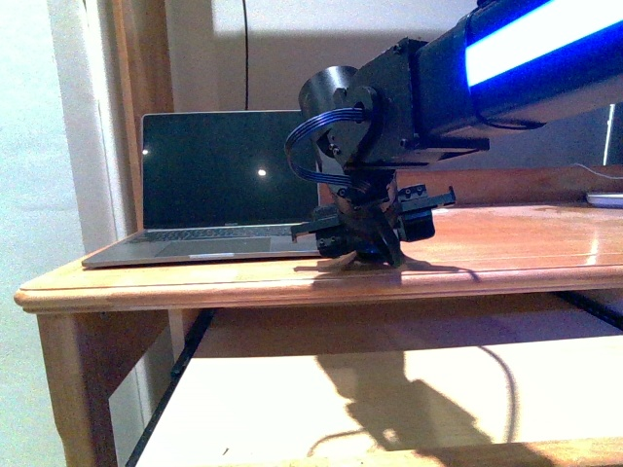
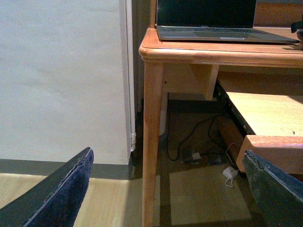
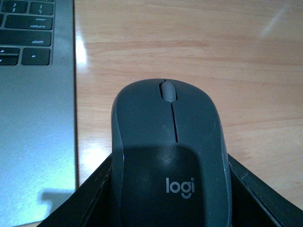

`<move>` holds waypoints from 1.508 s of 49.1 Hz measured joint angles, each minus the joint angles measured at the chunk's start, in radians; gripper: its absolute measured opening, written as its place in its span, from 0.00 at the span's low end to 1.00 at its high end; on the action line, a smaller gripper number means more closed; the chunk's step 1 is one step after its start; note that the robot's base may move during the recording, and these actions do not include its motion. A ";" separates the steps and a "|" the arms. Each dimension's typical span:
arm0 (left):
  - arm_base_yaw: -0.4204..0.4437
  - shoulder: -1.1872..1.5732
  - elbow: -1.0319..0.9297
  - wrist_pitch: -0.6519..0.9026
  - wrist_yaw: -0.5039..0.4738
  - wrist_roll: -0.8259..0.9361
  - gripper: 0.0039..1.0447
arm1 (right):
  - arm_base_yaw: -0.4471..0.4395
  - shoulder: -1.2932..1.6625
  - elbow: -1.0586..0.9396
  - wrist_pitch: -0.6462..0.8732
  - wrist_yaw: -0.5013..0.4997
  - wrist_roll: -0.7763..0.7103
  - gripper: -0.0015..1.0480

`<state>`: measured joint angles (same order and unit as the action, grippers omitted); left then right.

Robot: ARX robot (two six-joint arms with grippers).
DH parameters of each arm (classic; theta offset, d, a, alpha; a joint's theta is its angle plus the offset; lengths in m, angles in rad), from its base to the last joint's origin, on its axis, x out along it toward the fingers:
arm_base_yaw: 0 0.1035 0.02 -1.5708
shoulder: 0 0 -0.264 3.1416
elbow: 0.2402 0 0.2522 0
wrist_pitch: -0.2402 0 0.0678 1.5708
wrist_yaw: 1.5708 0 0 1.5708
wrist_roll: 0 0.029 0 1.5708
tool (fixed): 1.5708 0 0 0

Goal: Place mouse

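The dark grey mouse [image 3: 168,156], with a scroll wheel and a "logi" mark, sits between the two black fingers of my right gripper [image 3: 169,198], which is shut on it just over the wooden desk top [image 3: 213,52], right beside the laptop's edge [image 3: 38,118]. In the front view my right gripper [image 1: 365,243] is low over the desk top [image 1: 506,243], to the right of the open laptop [image 1: 209,185]; the mouse itself is hidden there. My left gripper [image 2: 170,189] is open and empty, down beside the desk leg [image 2: 152,142], above the floor.
The laptop [image 2: 208,19] stands at the desk's left end. A pull-out shelf [image 1: 409,389] sits under the top. Cables and a white adapter [image 2: 230,173] lie on the floor under the desk. A wall [image 2: 61,71] stands to the left.
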<state>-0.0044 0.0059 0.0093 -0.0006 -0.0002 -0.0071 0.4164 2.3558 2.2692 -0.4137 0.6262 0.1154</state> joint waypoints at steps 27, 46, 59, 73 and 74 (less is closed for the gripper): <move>0.000 0.000 0.000 0.000 0.000 0.000 0.93 | -0.060 -0.008 -0.063 0.184 -0.057 -0.089 0.94; 0.000 0.000 0.000 0.000 0.000 0.000 0.93 | -0.207 -0.722 -0.848 0.534 -0.375 -0.055 0.93; 0.000 0.000 0.000 0.000 0.000 0.000 0.93 | -0.454 -1.149 -1.560 0.682 -0.676 -0.113 0.93; 0.000 0.000 0.000 0.000 0.000 0.000 0.93 | -0.544 -1.400 -2.007 0.711 -0.839 -0.204 0.93; 0.000 0.000 0.000 0.000 0.000 0.000 0.93 | -0.536 -1.403 -2.023 0.718 -0.835 -0.206 0.93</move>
<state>-0.0044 0.0059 0.0093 -0.0006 -0.0002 -0.0071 -0.1196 0.9527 0.2466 0.3042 -0.2089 -0.0902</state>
